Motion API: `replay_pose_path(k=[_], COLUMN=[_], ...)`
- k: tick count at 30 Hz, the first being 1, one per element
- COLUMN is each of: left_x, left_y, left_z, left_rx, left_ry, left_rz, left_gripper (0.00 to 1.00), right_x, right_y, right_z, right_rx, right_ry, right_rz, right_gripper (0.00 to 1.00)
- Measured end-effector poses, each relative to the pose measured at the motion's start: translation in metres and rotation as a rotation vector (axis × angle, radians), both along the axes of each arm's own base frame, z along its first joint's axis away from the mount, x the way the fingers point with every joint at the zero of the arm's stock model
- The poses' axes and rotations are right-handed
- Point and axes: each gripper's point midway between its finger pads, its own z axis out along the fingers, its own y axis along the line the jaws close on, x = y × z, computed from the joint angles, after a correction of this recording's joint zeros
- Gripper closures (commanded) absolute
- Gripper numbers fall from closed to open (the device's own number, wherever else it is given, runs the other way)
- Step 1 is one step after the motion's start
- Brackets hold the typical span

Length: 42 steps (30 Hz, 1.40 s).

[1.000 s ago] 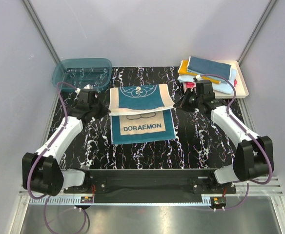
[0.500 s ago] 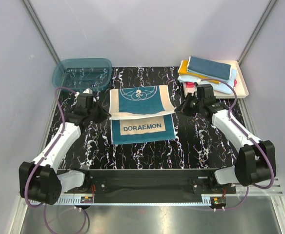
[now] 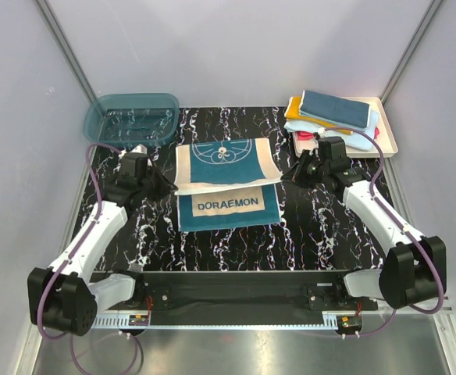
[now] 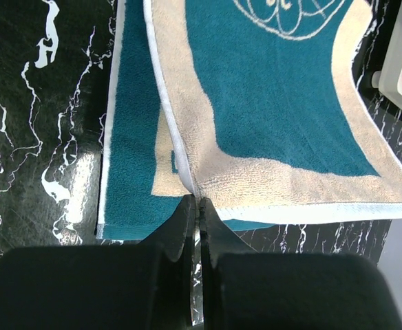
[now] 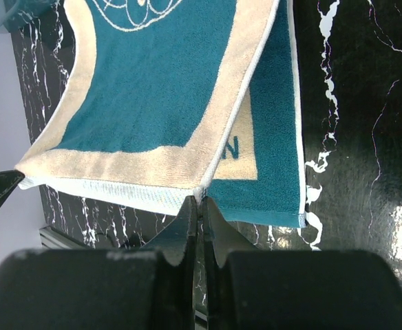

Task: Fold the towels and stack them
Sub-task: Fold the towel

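Observation:
A dark teal towel (image 3: 228,209) with a cream border and "DORAEMON" lettering lies mid-table. Its far half (image 3: 224,160) is folded back over the near half and held up by two corners. My left gripper (image 3: 168,186) is shut on the flap's left corner; in the left wrist view the gripper (image 4: 196,199) pinches the white hem of the towel (image 4: 277,103). My right gripper (image 3: 287,174) is shut on the right corner; in the right wrist view the gripper (image 5: 201,199) nips the towel (image 5: 153,89) at its hem. Several folded towels (image 3: 333,113) are stacked at the back right.
The folded stack sits on a cream tray (image 3: 390,141) at the back right. A translucent teal basin (image 3: 130,117) stands at the back left. The table top is black marble (image 3: 322,226). Grey walls close in both sides.
Both grippers have drawn the held towel edge slightly toward the near side, so the flap covers a little more of the lower half. Both stay shut.

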Motion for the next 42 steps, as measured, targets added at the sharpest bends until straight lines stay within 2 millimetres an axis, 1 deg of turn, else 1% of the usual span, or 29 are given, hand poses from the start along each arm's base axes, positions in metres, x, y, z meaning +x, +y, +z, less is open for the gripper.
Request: replay_pose_path(k=[5,8,10,14,19,23,28,31,37,39,42], left_x=[-0.002,-0.007,-0.013,-0.030,-0.049,-0.060,-0.062,-0.062,-0.063,-0.064,-0.066], left_y=[0.000,0.000,0.000,-0.002,-0.005,-0.007,-0.008,-0.009,-0.009,-0.008,-0.005], left_z=[0.005,-0.002,-0.014,-0.047,-0.083,-0.103,-0.110,-0.111,-0.112,-0.113,-0.111], left_rx=[-0.005,-0.008,-0.010,-0.025,-0.052,-0.068,-0.076,-0.079,-0.081,-0.076,-0.067], left_ry=[-0.016,-0.006,0.019,0.099,0.185,0.236,0.244,0.244,0.247,0.252,0.260], left_rz=[-0.001,-0.006,-0.011,-0.020,-0.028,-0.031,-0.035,-0.037,-0.040,-0.042,-0.041], left_gripper=[1.00,1.00,1.00,1.00,1.00,1.00,1.00,1.00,1.00,1.00,1.00], right_x=[-0.003,-0.010,-0.015,-0.032,-0.044,-0.052,-0.061,-0.066,-0.066,-0.067,-0.068], right_y=[-0.001,-0.001,-0.001,-0.001,0.002,0.006,0.006,0.004,0.002,0.001,-0.002], right_z=[0.001,-0.009,-0.020,-0.046,-0.070,-0.089,-0.114,-0.122,-0.124,-0.121,-0.111], right_rx=[0.000,0.001,0.001,-0.003,-0.003,-0.008,-0.018,-0.023,-0.031,-0.035,-0.041], right_ry=[0.001,0.024,0.046,0.112,0.160,0.197,0.249,0.270,0.269,0.263,0.237], right_rz=[0.001,0.004,0.007,0.017,0.023,0.032,0.033,0.031,0.023,0.018,0.008], right_gripper=[1.00,1.00,1.00,1.00,1.00,1.00,1.00,1.00,1.00,1.00,1.00])
